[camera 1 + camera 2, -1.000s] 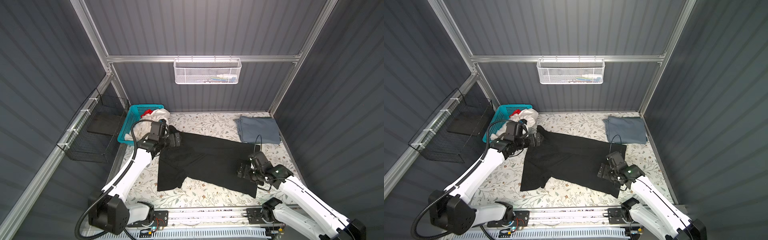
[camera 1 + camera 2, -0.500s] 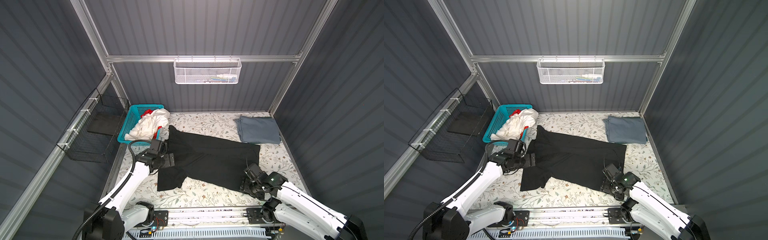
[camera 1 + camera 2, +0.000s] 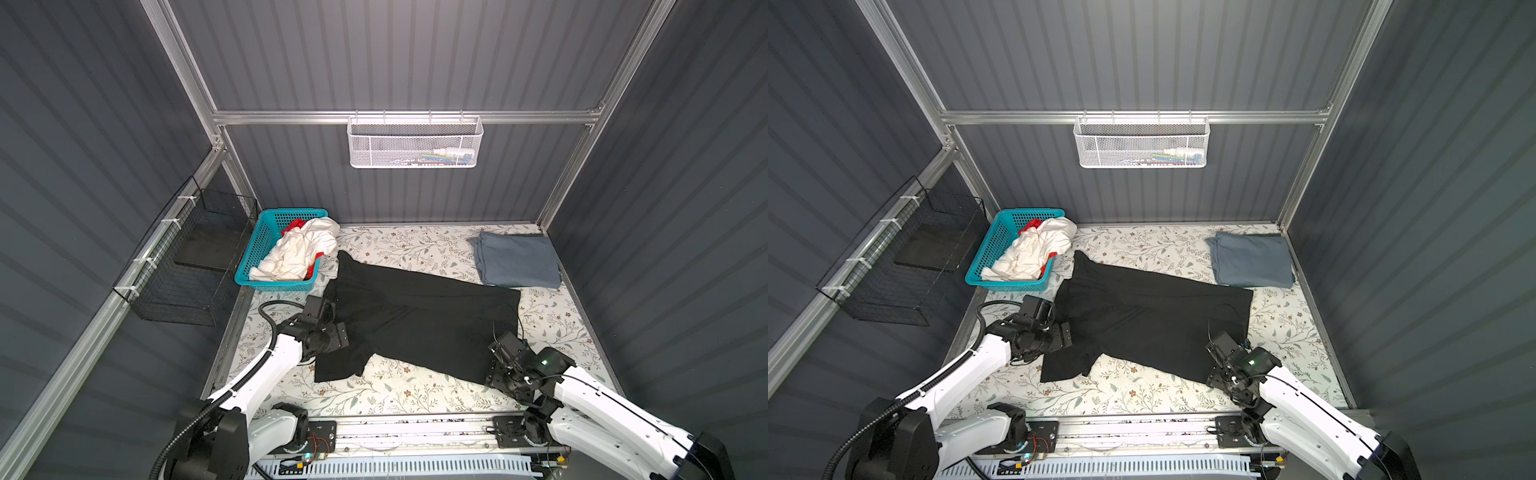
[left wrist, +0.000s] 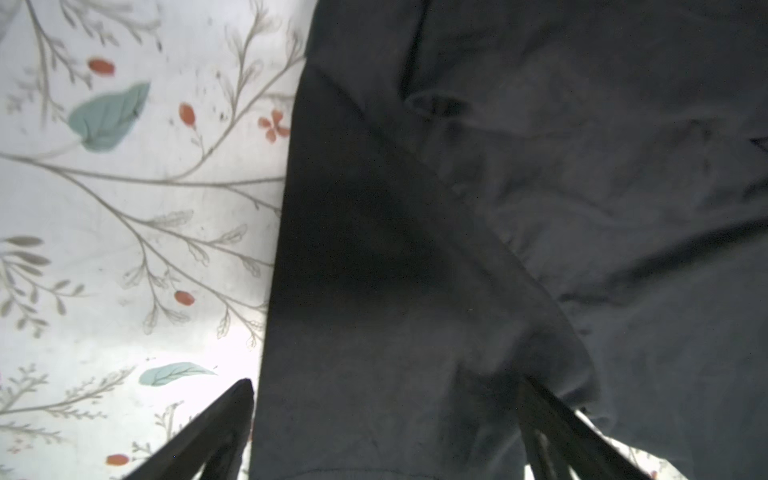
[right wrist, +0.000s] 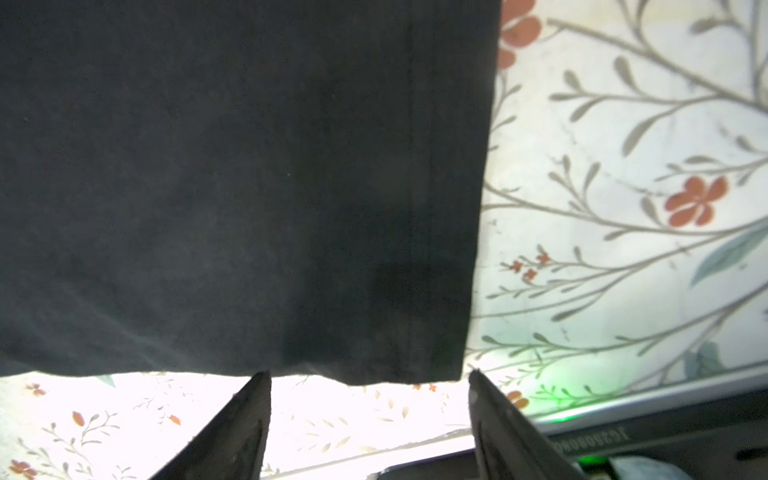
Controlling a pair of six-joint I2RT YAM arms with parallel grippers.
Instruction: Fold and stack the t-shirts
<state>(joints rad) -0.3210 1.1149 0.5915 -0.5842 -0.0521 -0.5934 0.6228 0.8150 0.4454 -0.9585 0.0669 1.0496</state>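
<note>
A large black t-shirt (image 3: 419,316) (image 3: 1150,316) lies spread on the floral table in both top views. My left gripper (image 3: 340,334) (image 3: 1065,334) is low over its left sleeve. In the left wrist view the gripper (image 4: 384,399) is open, its fingers wide apart with black cloth (image 4: 457,208) lying between them. My right gripper (image 3: 494,365) (image 3: 1212,365) sits at the near right hem corner. In the right wrist view it (image 5: 370,382) is open, and the hem (image 5: 249,166) ends just beyond the tips. A folded blue-grey t-shirt (image 3: 515,259) lies at the far right. White (image 3: 299,249) and red (image 3: 293,224) t-shirts fill the basket.
The teal basket (image 3: 257,245) stands at the far left of the table. A white mesh basket (image 3: 415,141) hangs on the back wall and a black wire rack (image 3: 187,266) on the left wall. The arms' base rail (image 3: 399,428) runs along the near edge.
The left gripper has come from the shirt's far corner by the basket to the near left sleeve. The right gripper has drawn back to the near hem corner, its jaws narrower.
</note>
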